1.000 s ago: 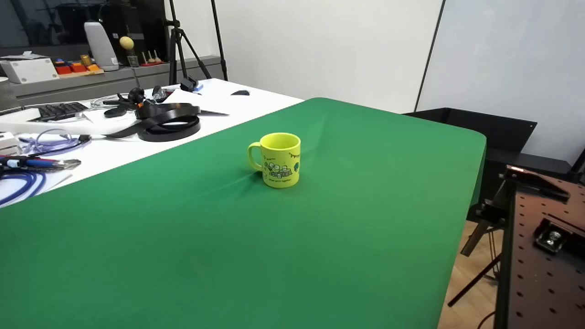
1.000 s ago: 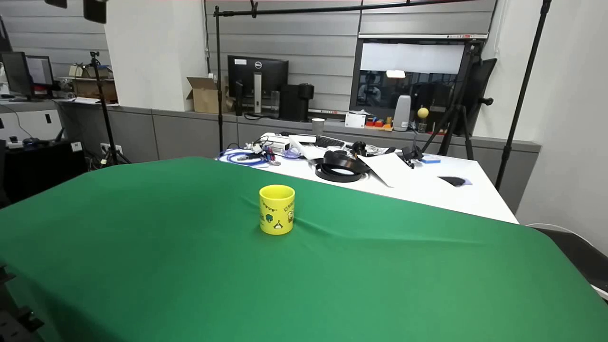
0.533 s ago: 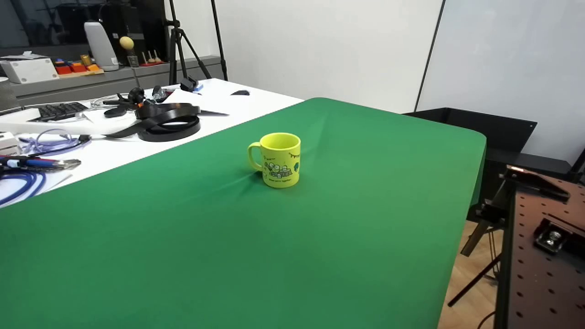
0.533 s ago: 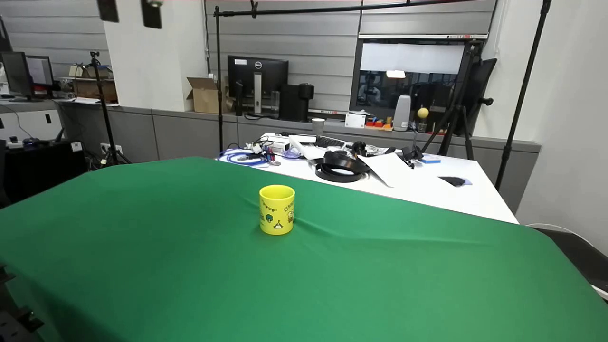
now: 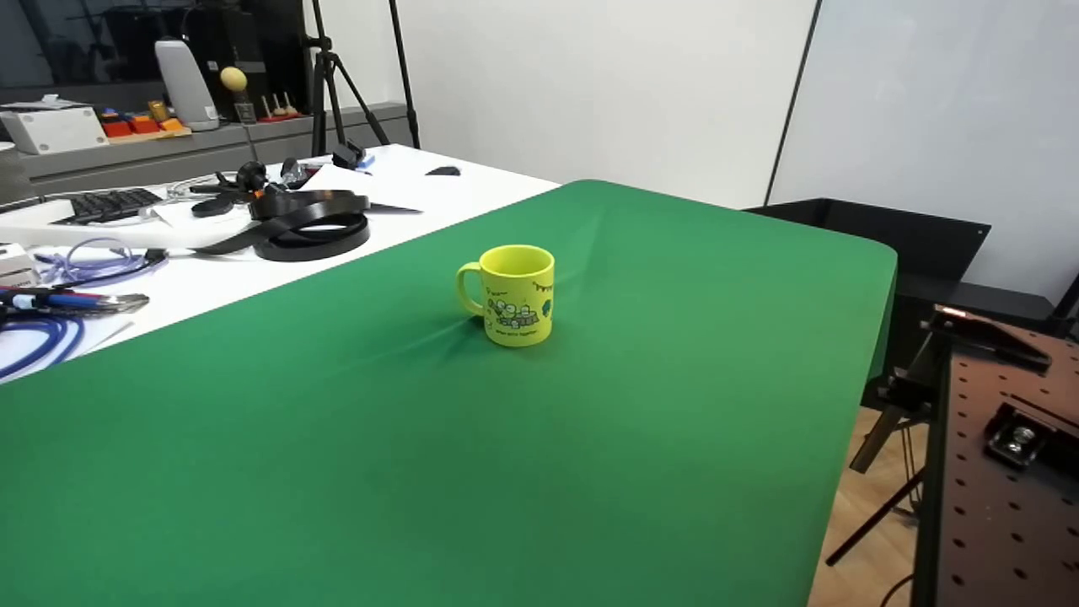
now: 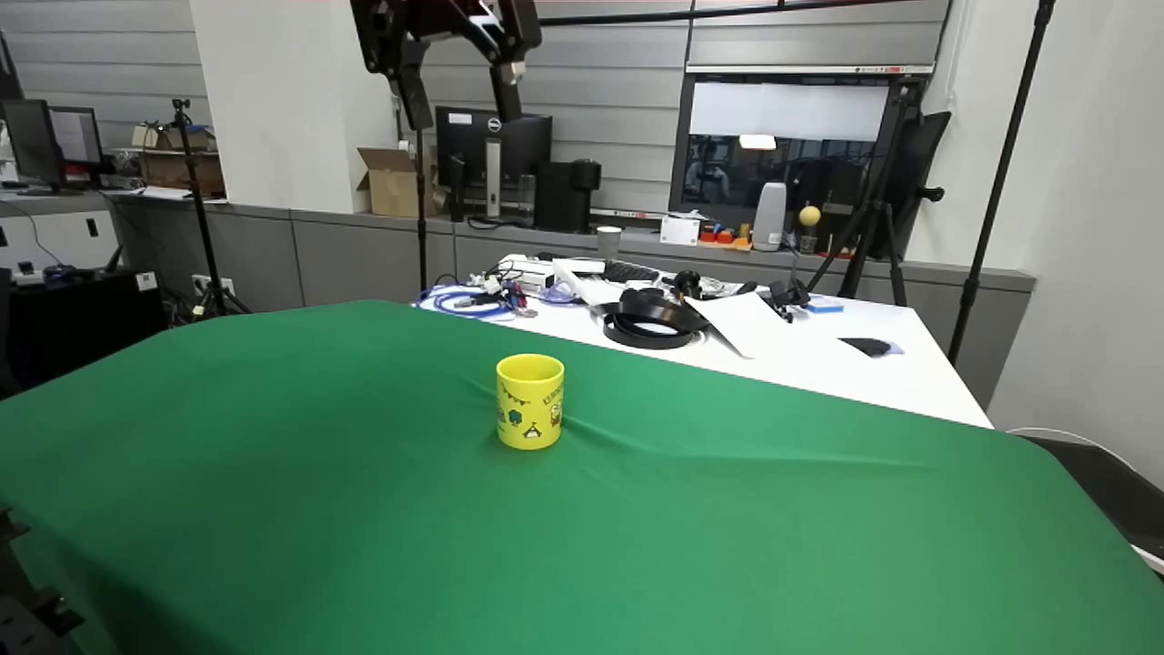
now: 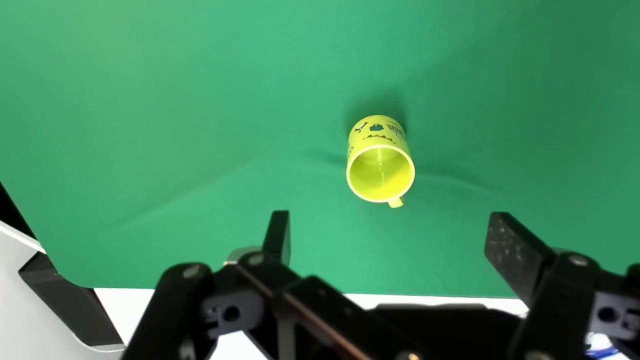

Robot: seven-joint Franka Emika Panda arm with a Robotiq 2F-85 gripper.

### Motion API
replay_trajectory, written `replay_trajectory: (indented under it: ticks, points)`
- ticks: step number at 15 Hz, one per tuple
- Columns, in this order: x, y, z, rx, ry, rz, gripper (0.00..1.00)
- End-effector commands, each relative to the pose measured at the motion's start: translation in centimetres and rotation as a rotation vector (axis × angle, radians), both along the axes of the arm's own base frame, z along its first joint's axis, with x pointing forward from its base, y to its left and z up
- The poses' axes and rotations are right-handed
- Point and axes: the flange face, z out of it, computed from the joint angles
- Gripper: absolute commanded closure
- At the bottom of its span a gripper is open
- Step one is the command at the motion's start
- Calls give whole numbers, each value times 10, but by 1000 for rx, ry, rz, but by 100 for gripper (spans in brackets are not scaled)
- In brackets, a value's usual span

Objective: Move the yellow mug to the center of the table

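Note:
The yellow mug (image 5: 518,302) stands upright on the green-topped table (image 5: 472,472) in an exterior view, its loop handle on the left. It also stands upright in another exterior view (image 6: 530,405), where the handle is hidden. My gripper (image 6: 465,118) hangs in the air at the top of that view, well above the mug and a little to its left. In the wrist view the mug (image 7: 380,172) lies beyond the fingertips, between their lines, with its handle end towards the gripper. The gripper (image 7: 389,217) is open, with nothing between its fingers.
A white table (image 5: 476,187) with cables, a black coil (image 5: 316,232) and papers adjoins the green table's edge. A dark perforated board (image 5: 1011,506) stands beside the table. A tripod (image 6: 878,236) stands beyond the white table.
My gripper has come into an exterior view from the top left, moving right and down, with its fingers apart throughout. The mug has not moved.

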Motion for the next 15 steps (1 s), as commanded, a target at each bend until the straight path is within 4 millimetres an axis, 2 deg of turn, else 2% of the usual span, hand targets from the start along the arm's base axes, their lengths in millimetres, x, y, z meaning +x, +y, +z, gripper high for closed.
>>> replay_trajectory:
  ticks: [1, 3, 6, 11, 13, 15]
  points:
    - [0, 2, 1, 0, 0, 5, 0]
    - [2, 4, 3, -23, 3, 7, 0]
    - [25, -10, -17, -81, 40, 36, 0]
    - [75, -48, -74, -96, 103, 80, 0]
    - [94, -52, -98, -73, 150, 117, 0]
    - [111, -46, -117, -63, 189, 177, 0]
